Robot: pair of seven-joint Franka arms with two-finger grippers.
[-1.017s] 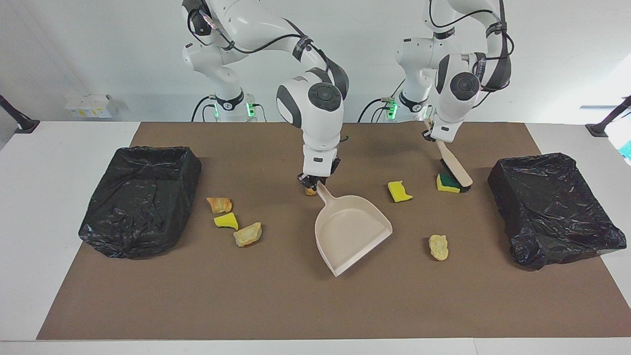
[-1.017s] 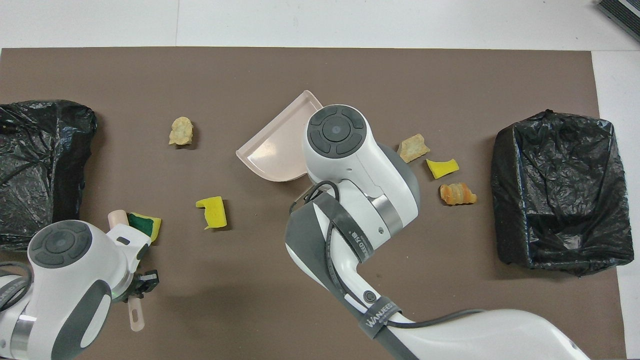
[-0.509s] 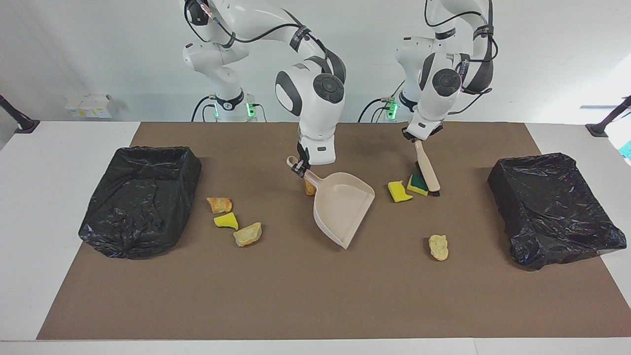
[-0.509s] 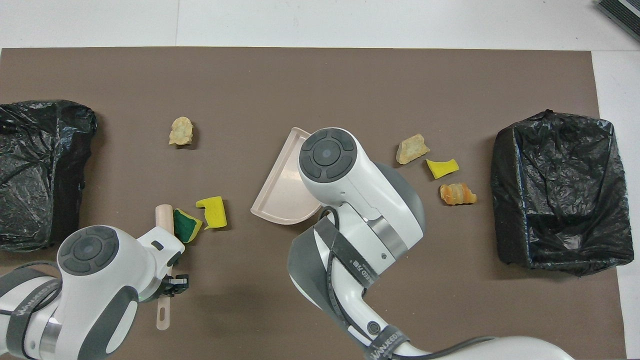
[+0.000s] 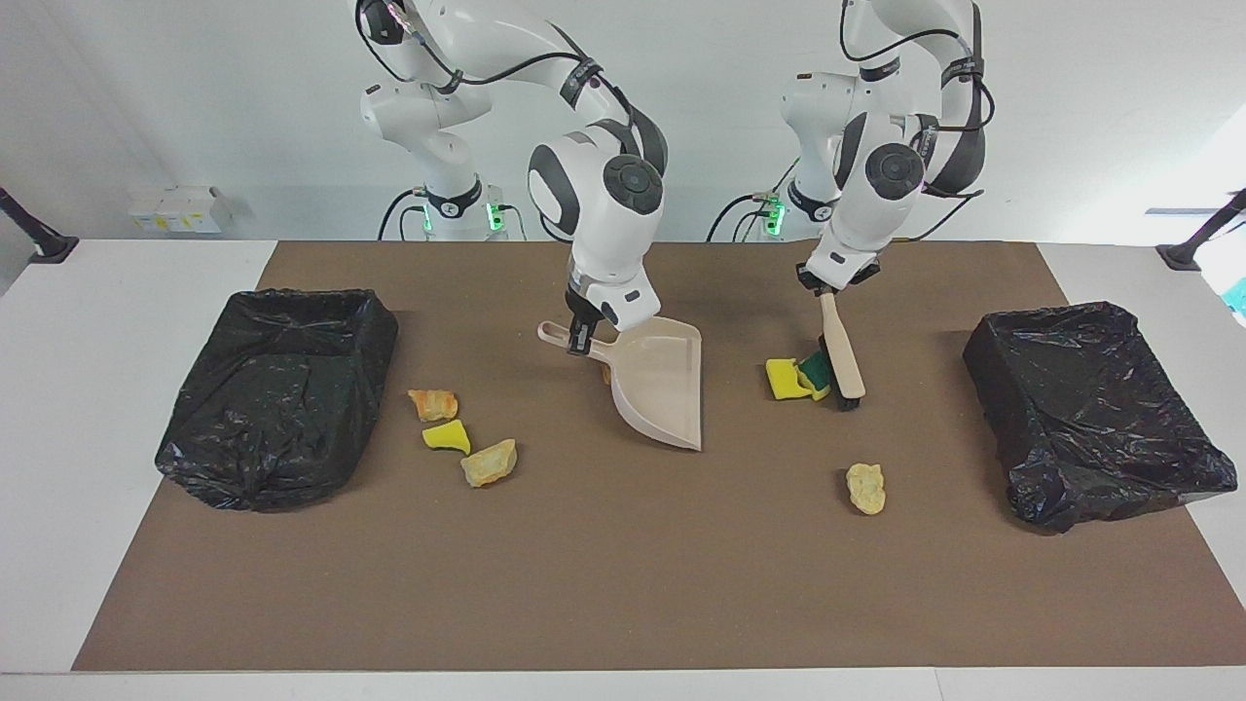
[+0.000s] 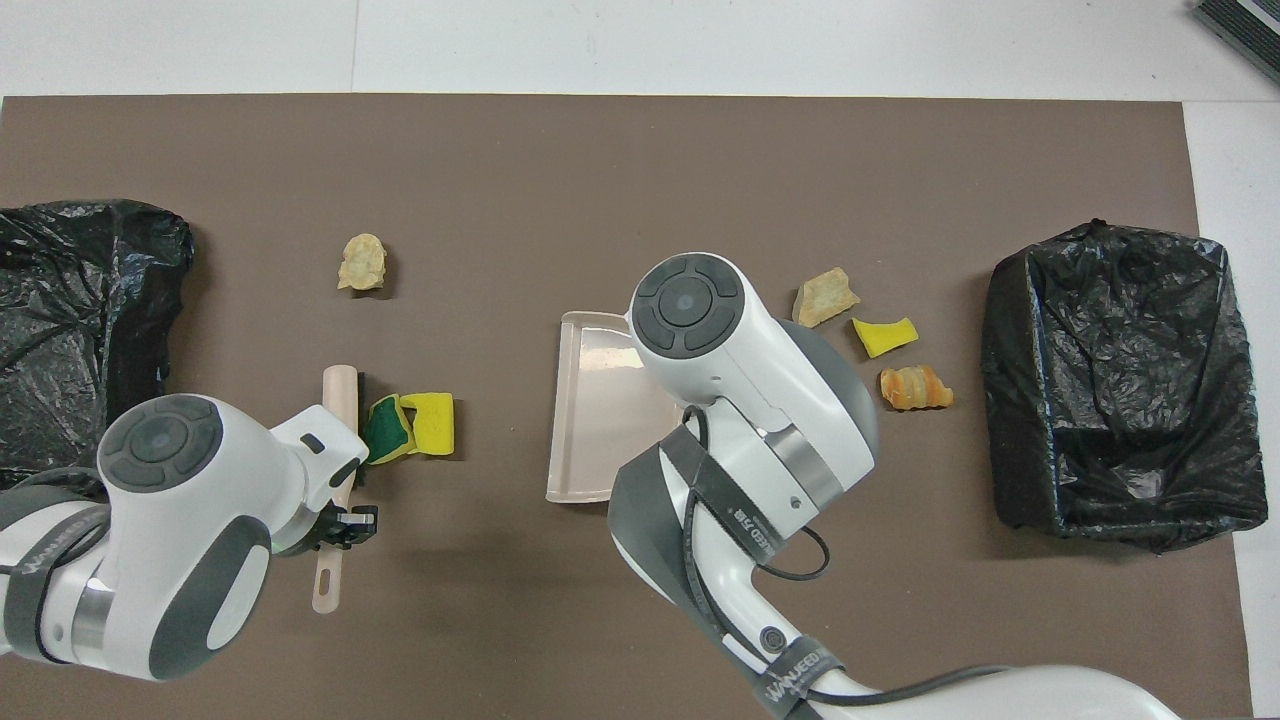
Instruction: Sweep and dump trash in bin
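Note:
My right gripper [image 5: 582,341] is shut on the handle of the beige dustpan [image 5: 662,389] [image 6: 598,410], held tilted at mid-table with its mouth toward the left arm's end. My left gripper [image 5: 825,289] [image 6: 343,520] is shut on the handle of a brush [image 5: 843,362] [image 6: 338,400]. The brush head presses a green-faced yellow sponge [image 5: 814,374] [image 6: 385,432] against a yellow sponge [image 5: 782,380] [image 6: 433,422]. A tan chunk [image 5: 865,487] [image 6: 362,262] lies farther out. Orange [image 5: 432,403], yellow [image 5: 446,436] and tan [image 5: 489,462] chunks lie together toward the right arm's end.
Two bins lined with black bags stand on the brown mat, one at the right arm's end [image 5: 277,389] [image 6: 1110,380] and one at the left arm's end [image 5: 1090,409] [image 6: 70,330]. The right arm's wrist covers the dustpan's handle in the overhead view.
The right gripper has swung the dustpan round so its mouth faces the left arm's end. The left gripper's brush has pushed the green-faced sponge against the yellow sponge, toward the dustpan.

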